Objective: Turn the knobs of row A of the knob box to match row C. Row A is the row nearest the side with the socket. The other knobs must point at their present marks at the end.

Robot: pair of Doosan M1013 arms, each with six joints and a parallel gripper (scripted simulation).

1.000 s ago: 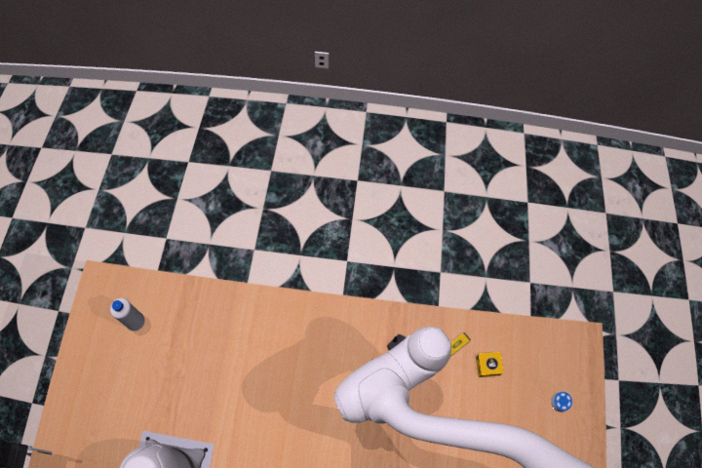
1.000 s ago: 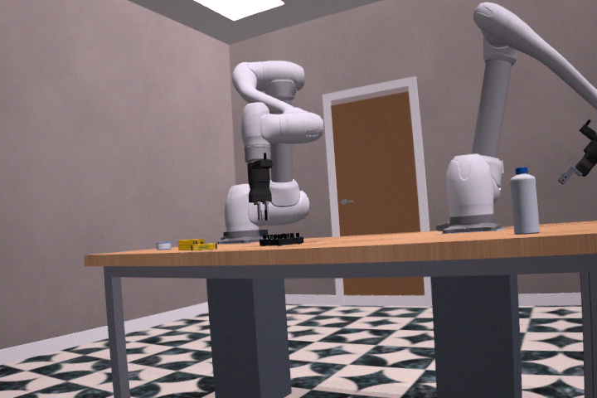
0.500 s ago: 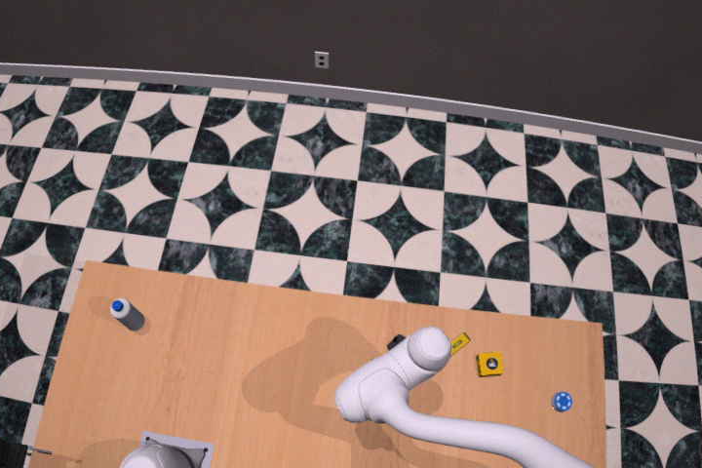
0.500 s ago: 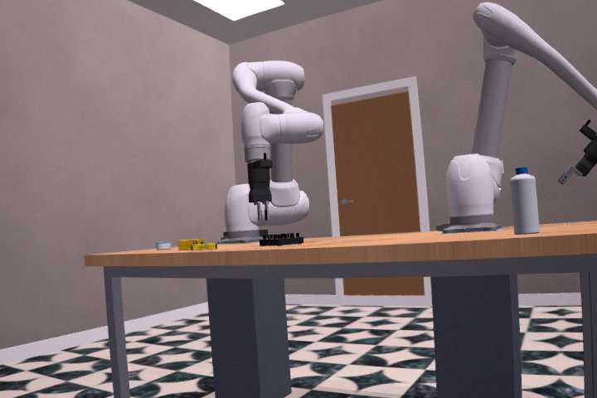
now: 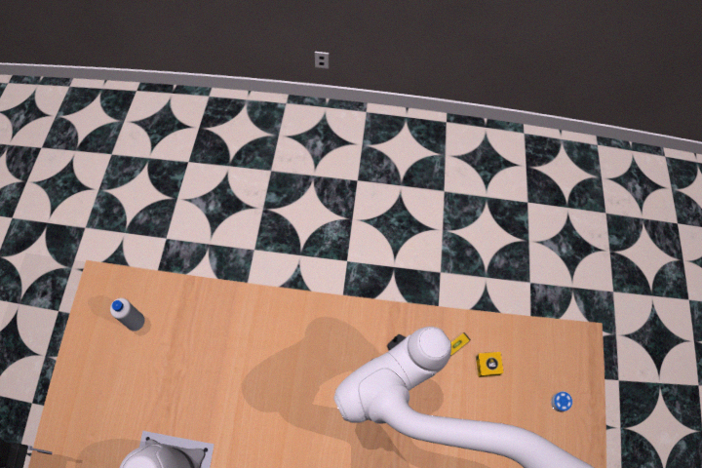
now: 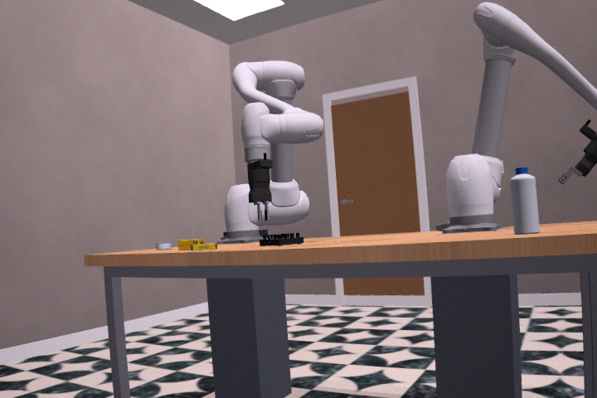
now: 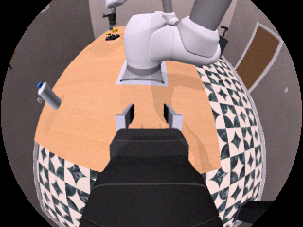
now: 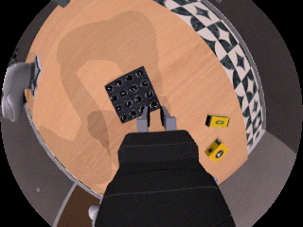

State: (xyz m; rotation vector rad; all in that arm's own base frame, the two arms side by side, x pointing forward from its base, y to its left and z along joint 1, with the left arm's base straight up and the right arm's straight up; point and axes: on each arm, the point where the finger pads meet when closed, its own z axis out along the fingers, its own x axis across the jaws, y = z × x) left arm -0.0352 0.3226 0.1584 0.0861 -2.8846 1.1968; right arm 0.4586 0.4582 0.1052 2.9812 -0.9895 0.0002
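Currently pointed downward above one end of the knob box [image 6: 281,240] [image 7: 113,37] [image 8: 133,95], clear of contact, with the fingers of the right gripper [image 6: 262,216] [image 8: 154,112] parted partway and nothing held between. Set flat on the table [image 5: 224,341] [image 6: 356,244] [image 7: 85,123] [image 8: 189,85], with black knobs in a four-by-four grid; too small to tell which marks are indicated. Next outward, placed near the box: a yellow level [image 5: 460,343] [image 6: 204,246] [image 7: 109,33] [image 8: 218,121], then a yellow tape measure [image 5: 489,364] [image 6: 186,243] [image 7: 115,30] [image 8: 217,150]. Farther along, near the table's end: a blue-and-white disc [image 5: 562,402] [image 6: 163,245] [image 8: 216,180]. Toward the opposite end, standing upright: a blue-capped bottle [image 5: 128,315] [image 6: 524,204] [image 7: 49,96]. Raised well apart from the box, with fingers spread fully and nothing held: the left gripper [image 5: 48,452] [image 6: 563,179] [image 7: 149,110].
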